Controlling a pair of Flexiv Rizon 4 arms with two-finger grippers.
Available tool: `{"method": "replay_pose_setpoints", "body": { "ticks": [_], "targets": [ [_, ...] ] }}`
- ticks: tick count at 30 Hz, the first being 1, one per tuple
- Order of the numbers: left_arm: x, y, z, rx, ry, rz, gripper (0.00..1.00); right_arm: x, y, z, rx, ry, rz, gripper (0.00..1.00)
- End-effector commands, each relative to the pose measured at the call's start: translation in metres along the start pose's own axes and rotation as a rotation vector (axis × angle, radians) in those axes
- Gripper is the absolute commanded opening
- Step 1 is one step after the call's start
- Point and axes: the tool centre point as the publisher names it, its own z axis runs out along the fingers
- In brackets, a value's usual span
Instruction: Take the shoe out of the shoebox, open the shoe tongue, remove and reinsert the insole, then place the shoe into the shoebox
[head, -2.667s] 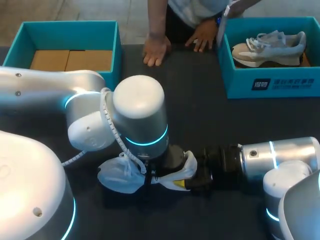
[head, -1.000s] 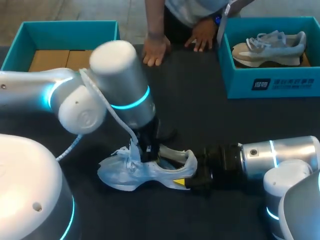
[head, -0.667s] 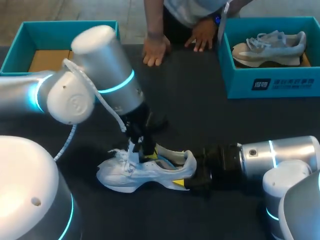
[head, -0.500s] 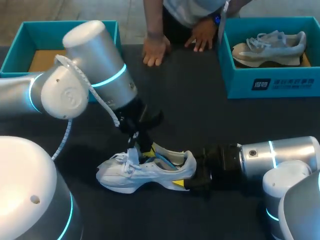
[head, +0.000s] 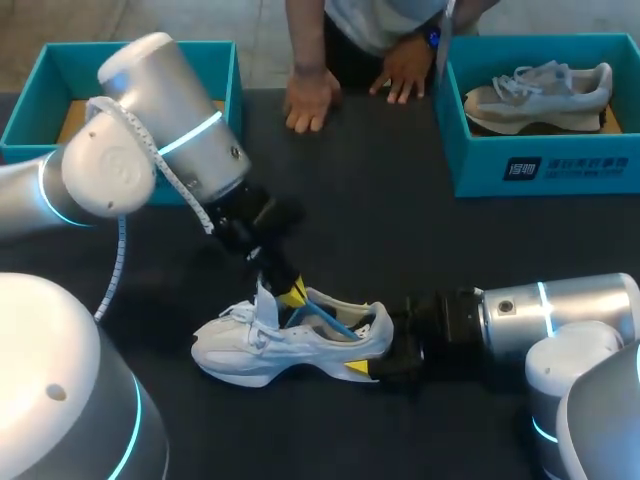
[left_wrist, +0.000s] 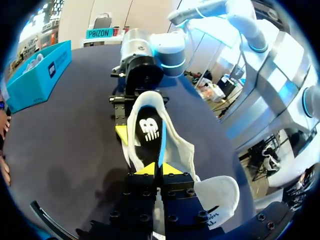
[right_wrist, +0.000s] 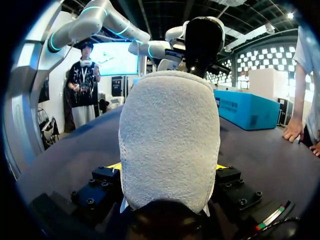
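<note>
A white shoe (head: 260, 345) lies on its sole mid-table, toe to the left. My right gripper (head: 375, 360) is shut on its heel (right_wrist: 170, 135), one finger on each side. My left gripper (head: 293, 295) hangs just above the shoe's opening, shut on the front end of the insole (head: 328, 318). The insole (left_wrist: 149, 129), black on top with a blue underside, slopes up out of the shoe (left_wrist: 187, 150) toward the left gripper (left_wrist: 159, 169); its rear end still sits inside the heel. The tongue and laces stand up beside the left gripper.
A teal shoebox (head: 545, 165) at the back right holds a second pale shoe (head: 540, 90). Another teal box (head: 50, 70) with cardboard inside stands at the back left. A person's hands (head: 310, 100) rest on the table's far edge. The dark tabletop (head: 390, 230) lies between.
My left arm has risen and drawn back to the upper left out of the shoe's opening, lifting the insole's front end with it. The right arm and the shoe have stayed put.
</note>
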Motion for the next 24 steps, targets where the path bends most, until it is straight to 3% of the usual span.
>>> {"method": "replay_pose_setpoints", "body": {
  "ticks": [1,6,22,24],
  "targets": [
    [0.000,0.004,-0.009,0.062,0.032,0.019,0.00,0.002,-0.001,0.000,0.003,-0.001,0.000,0.00],
    [0.001,0.005,-0.012,0.118,0.055,0.041,0.00,0.002,-0.001,0.000,0.003,-0.001,0.000,0.00],
    [0.011,-0.005,-0.005,0.046,-0.023,0.103,0.00,0.002,-0.001,0.000,0.003,-0.001,0.000,0.00],
    [0.013,-0.007,-0.006,0.039,-0.033,0.115,0.09,0.002,-0.001,0.000,0.003,-0.001,0.000,0.00]
  ]
}}
